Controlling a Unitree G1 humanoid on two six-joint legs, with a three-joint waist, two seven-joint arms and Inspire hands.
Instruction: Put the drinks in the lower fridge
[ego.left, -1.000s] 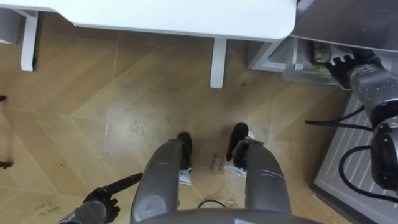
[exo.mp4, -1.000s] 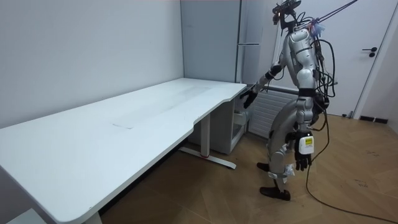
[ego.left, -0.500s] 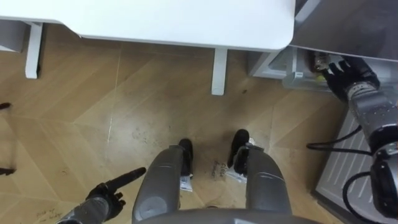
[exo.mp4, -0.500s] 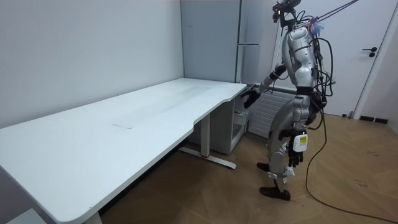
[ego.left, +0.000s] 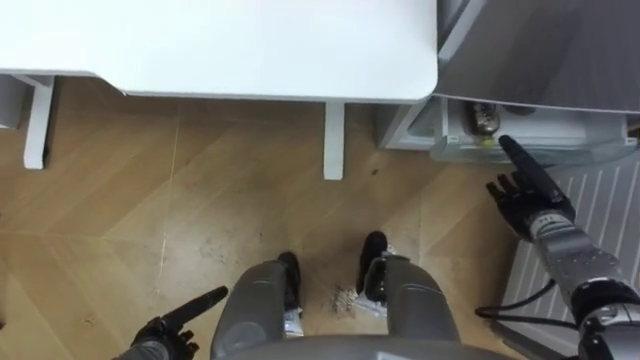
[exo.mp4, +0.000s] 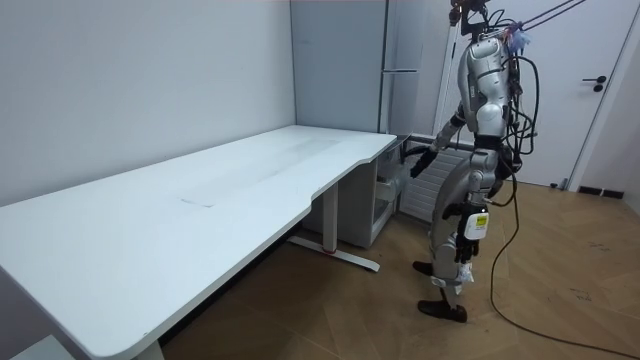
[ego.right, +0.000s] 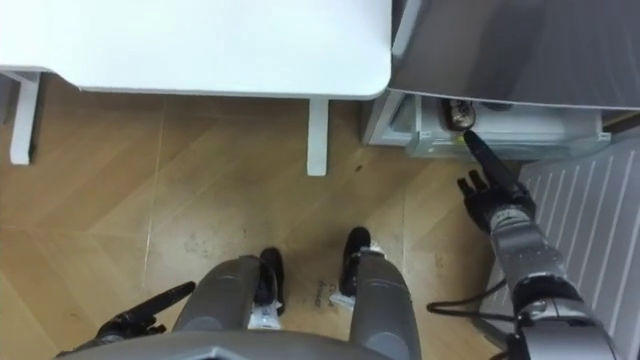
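While standing on the pale herringbone wood floor (ego.left: 200, 200) just off the right front corner of the white rectangular surface (ego.left: 250, 50), faces the tall grey fridge (ego.left: 540, 50) with its pale lower compartment (ego.left: 560, 135) open at the bottom. Holds the right hand (ego.left: 522, 200) out toward that compartment, fingers straight and spread, gripping nothing, one fingertip close to the compartment's front edge; cannot tell whether touching. Hangs the left hand (ego.left: 172, 322) low beside the left leg, fingers relaxed with one stretched out, likewise empty.

Shows one small brownish round-bodied drink container (ego.left: 483, 119) at the left end of the lower compartment, just behind its front edge. Cannot tell whether can or bottle, nor whether upright or on its side. Looks already stowed, so probably needs no lifting unless to be shifted further in.

Judged light, rigid and smooth-walled. Likely slippery if chilled or wet, prone to roll if laid down, easy to dent if a thin can or to crack if glass. Best taken round the middle of the body, thumb on one side and fingers wrapped round the other, rather than by the top. Calls for a firm but modest squeeze and a low, level carry, with care for the compartment's front edge.
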